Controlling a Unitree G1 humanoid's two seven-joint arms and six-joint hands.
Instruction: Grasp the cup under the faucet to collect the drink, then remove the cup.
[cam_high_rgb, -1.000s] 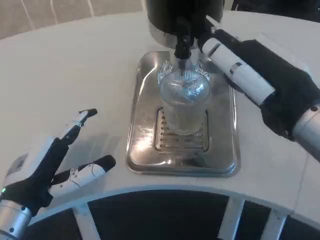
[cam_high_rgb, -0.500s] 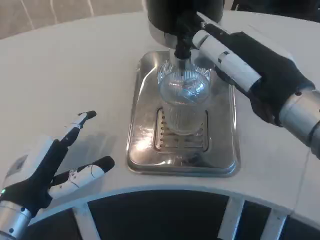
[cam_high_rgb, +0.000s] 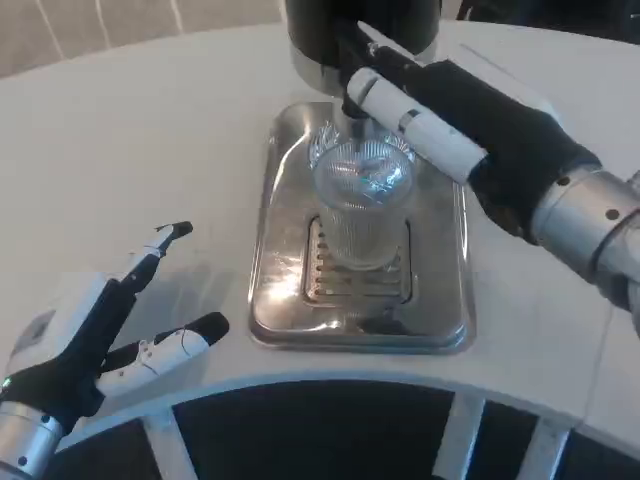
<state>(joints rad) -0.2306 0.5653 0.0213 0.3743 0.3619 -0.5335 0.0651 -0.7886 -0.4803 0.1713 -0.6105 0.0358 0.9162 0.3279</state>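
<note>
step: filling | clear ribbed plastic cup (cam_high_rgb: 362, 205) stands upright on the shiny steel drip tray (cam_high_rgb: 275, 290), under the black faucet (cam_high_rgb: 352, 95) | right hand (cam_high_rgb: 470, 120) reaches at the faucet, grasp not visible, cannot tell | left hand (cam_high_rgb: 95, 335) released, fingers spread, holds nothing | advice: press the lever gently, do not knock the cup

Soft, even light from above, bright on the white table (cam_high_rgb: 150, 130). Glare spots glint on the steel tray (cam_high_rgb: 280, 300) and the ribbed cup (cam_high_rgb: 362, 205). The frame is slightly soft throughout.
</note>
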